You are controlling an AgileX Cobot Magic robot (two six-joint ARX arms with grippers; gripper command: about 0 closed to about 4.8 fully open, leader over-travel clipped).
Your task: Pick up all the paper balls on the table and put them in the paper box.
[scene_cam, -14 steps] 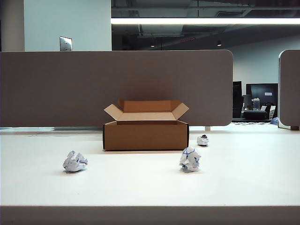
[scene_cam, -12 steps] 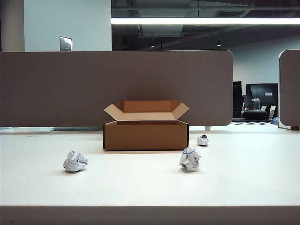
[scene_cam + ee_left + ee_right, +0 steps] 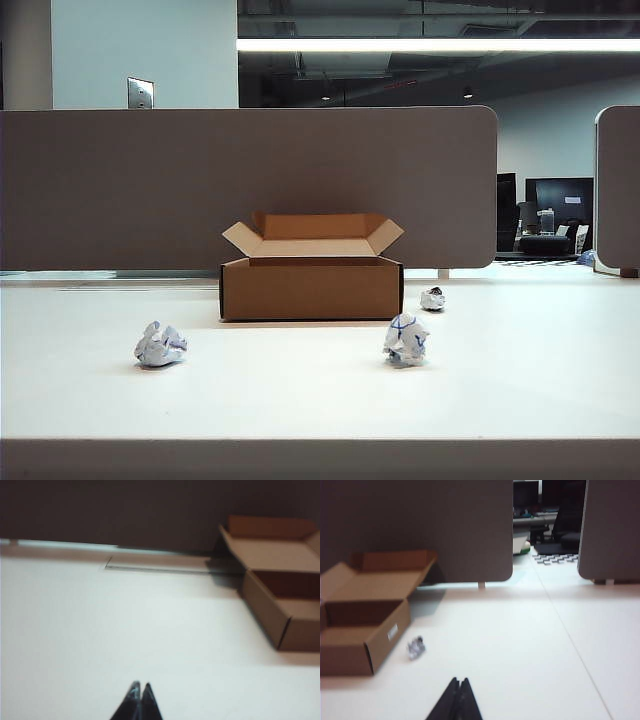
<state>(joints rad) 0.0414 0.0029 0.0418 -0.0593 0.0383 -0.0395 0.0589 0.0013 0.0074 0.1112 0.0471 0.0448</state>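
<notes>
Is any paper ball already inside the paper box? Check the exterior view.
No: all three paper balls lie on the table outside the paper box.

The right claw hangs closed and empty above the white desk; one small paper ball lies just beside the open paper box.

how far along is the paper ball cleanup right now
Nothing looks done: all three paper balls still lie on the table, one at left, one front right of the paper box, a smaller one beside its right end. Nothing is in hand: left gripper and right gripper are shut and empty. All three remain.
</notes>
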